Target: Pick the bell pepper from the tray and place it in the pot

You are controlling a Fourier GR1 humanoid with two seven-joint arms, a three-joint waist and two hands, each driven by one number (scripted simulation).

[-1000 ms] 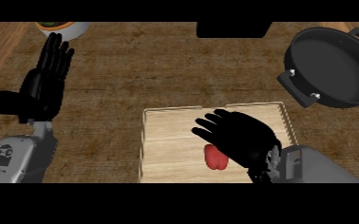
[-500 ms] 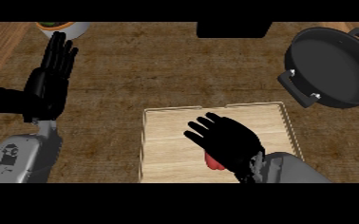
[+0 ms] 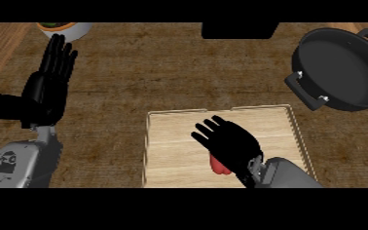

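Compared with a second ago, the right hand (image 3: 229, 143) has slid toward 9 o'clock across the tray (image 3: 167, 148) and now lies over the bell pepper (image 3: 218, 166). The pepper was then plain beside the palm. Now only a red sliver of it shows at the hand's 7 o'clock edge, in the tray's lower middle. The hand's fingers are spread and nearly straight, pointing to about 11 o'clock and curled round nothing. Whether the palm touches the pepper cannot be told. The left hand (image 3: 47, 84) has kept its place at 9 o'clock of the view, resting open with its fingers pointing up toward 12. The pot (image 3: 339, 69) has not moved either: it sits dark and round at 2 o'clock from the tray, well apart from it, with one handle turned toward the tray's far right corner. The counter (image 3: 165, 70) is brown, grainy wood and the tray a paler wood with a thin raised rim. A bowl (image 3: 66, 28) sits at the view's 11 o'clock edge and a dark block (image 3: 239, 30) at 12.
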